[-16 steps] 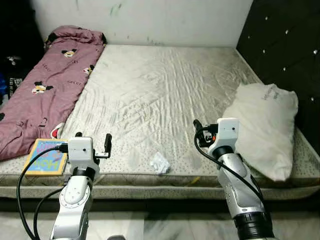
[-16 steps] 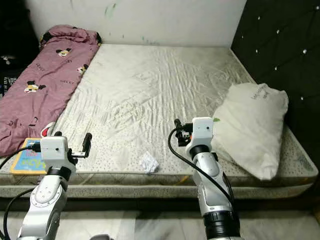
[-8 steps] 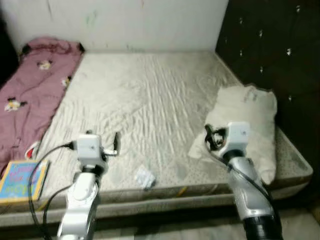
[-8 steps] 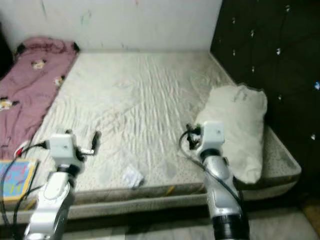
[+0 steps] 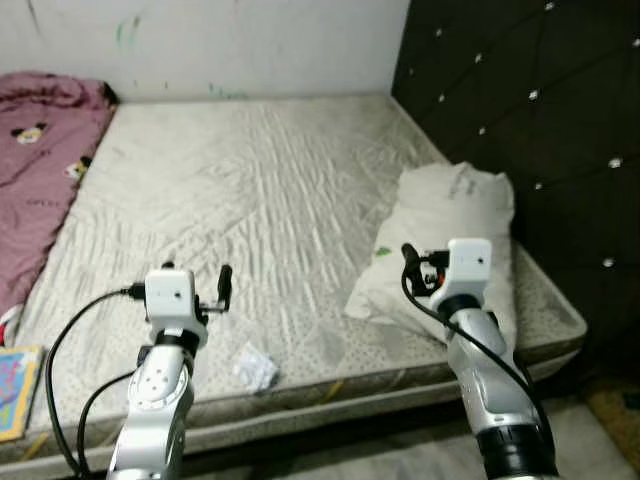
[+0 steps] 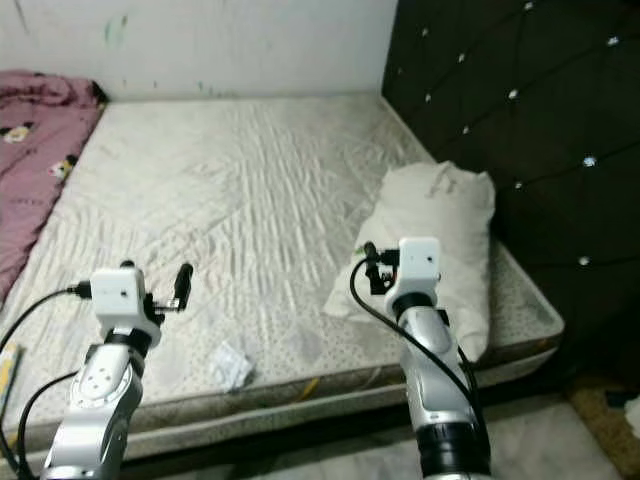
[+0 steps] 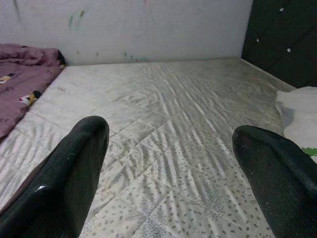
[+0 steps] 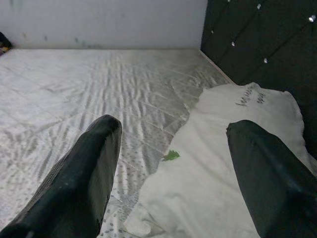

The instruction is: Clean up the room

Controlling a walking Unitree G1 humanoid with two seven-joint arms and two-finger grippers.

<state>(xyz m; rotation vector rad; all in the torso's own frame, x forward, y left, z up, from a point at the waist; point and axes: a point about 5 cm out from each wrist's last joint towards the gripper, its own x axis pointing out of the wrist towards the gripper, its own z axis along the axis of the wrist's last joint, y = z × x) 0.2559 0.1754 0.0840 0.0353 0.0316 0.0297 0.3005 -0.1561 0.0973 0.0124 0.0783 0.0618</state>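
Note:
A bare quilted mattress (image 5: pixel 250 190) lies before me. A white pillow (image 5: pixel 450 235) rests on its right side by the dark headboard. A crumpled white paper (image 5: pixel 255 368) sits near the front edge. A pink cartoon-print blanket (image 5: pixel 40 150) lies along the left side. My left gripper (image 5: pixel 196 281) hovers open over the front edge, just above and left of the paper, holding nothing. My right gripper (image 5: pixel 428 272) is open at the pillow's near corner. In the right wrist view the pillow (image 8: pixel 223 173) lies between and past its fingers (image 8: pixel 86 183).
A black tufted headboard (image 5: pixel 520 120) rises along the right. A colourful book (image 5: pixel 12 392) lies at the bed's front left corner. A white wall (image 5: pixel 220 45) closes the far side. Floor (image 5: pixel 600 425) shows past the bed's right corner.
The camera has turned to the right, so the whole scene has slid left: the pillow is nearer the centre and the book is at the frame's edge. Both arms hold the same pose.

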